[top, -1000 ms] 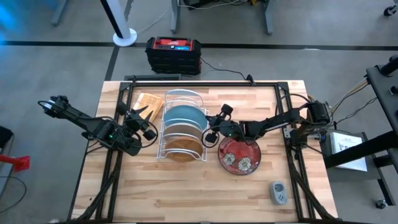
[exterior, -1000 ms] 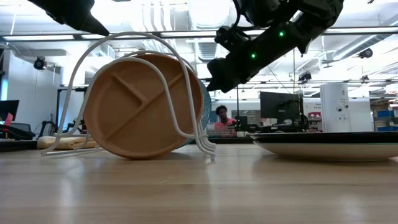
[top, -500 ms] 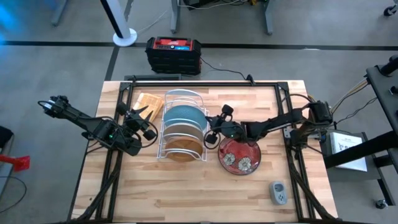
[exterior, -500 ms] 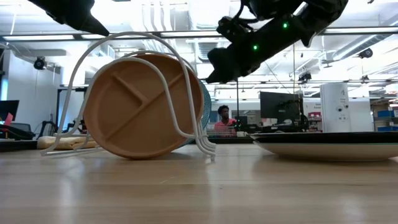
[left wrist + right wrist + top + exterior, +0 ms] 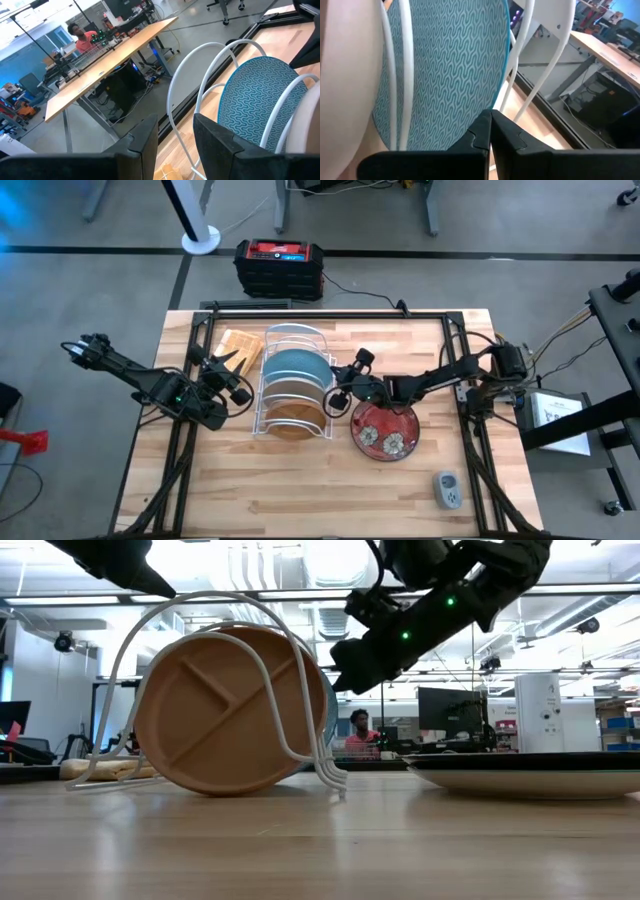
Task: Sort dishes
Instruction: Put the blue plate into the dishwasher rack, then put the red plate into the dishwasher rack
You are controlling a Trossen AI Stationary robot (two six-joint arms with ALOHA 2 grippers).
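Right hand (image 5: 336, 397), fingers pressed together and empty, hangs just beside the right side of the wire rack (image 5: 268, 395), beyond the far left rim of the red flowered plate (image 5: 385, 429). Over the last second it has bobbed up a little and come back down while hardly shifting sideways, so nothing in the sorting has advanced: no plate has moved. Left hand (image 5: 233, 369) has stayed where it was on the other side of the rack, fingers partly apart with nothing between them, near the tan block (image 5: 236, 346) at the worktop's (image 5: 300, 490) far left.

The rack holds the standing dishes: the brown divided plate (image 5: 225, 710) in the nearest slot, leaning against the wires, and the teal patterned plate (image 5: 450, 65) further back. A pale plate seems to stand between them, and a broad part of it shows. The red plate lies flat on the worktop, outside the rack, so it looks like the one left to slot in
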